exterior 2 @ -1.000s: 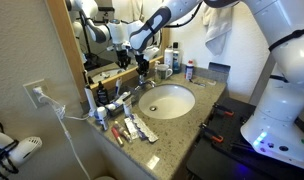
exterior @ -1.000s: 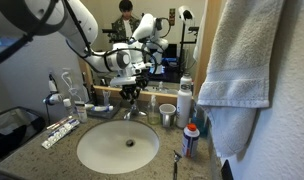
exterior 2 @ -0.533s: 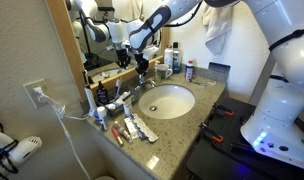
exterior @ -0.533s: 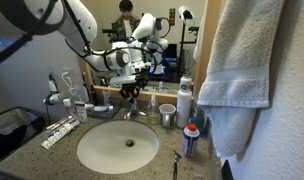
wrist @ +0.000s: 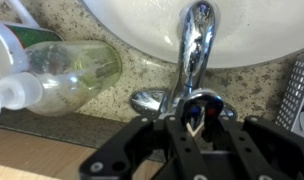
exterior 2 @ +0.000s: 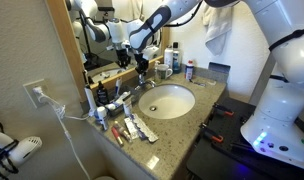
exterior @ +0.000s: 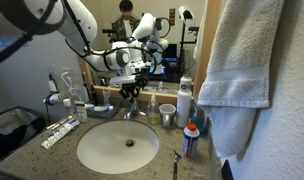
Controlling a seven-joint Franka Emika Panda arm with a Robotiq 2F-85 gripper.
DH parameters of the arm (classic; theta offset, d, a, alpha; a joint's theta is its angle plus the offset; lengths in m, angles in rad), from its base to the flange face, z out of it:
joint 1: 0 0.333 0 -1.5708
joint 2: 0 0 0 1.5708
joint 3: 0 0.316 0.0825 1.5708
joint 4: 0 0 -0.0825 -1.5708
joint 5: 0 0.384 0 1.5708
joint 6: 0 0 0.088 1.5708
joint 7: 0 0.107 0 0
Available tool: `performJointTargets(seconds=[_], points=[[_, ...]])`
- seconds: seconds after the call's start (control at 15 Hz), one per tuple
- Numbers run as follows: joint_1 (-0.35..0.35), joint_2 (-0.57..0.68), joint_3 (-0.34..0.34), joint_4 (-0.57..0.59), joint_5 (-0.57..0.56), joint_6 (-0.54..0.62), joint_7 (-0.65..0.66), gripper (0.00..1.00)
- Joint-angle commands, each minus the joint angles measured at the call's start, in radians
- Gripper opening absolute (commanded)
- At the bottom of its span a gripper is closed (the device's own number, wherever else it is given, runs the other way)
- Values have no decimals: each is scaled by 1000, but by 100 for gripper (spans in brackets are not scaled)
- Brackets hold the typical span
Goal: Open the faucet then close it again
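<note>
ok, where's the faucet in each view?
In an exterior view: faucet centre, just behind the white basin.
In an exterior view: faucet above centre, at the basin's left rim.
Wrist view: faucet top centre, spout over the basin.
Shared landmark: the white basin.

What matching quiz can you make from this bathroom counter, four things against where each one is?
Things:
1 faucet
2 towel
3 white mug
4 outlet

Places:
A hanging in folds, off the counter
B at the back rim of the white basin
C set in the wall
D standing on the counter beside the basin

Pairs: 1-B, 2-A, 3-D, 4-C
</note>
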Motion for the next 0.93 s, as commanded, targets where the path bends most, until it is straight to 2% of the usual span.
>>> performJointTargets(seconds=[0.0,0.87], points=[[17,-109,-7,2,-17,-63,18,3],[1,-120,-2,-26,7,-72,17,3]])
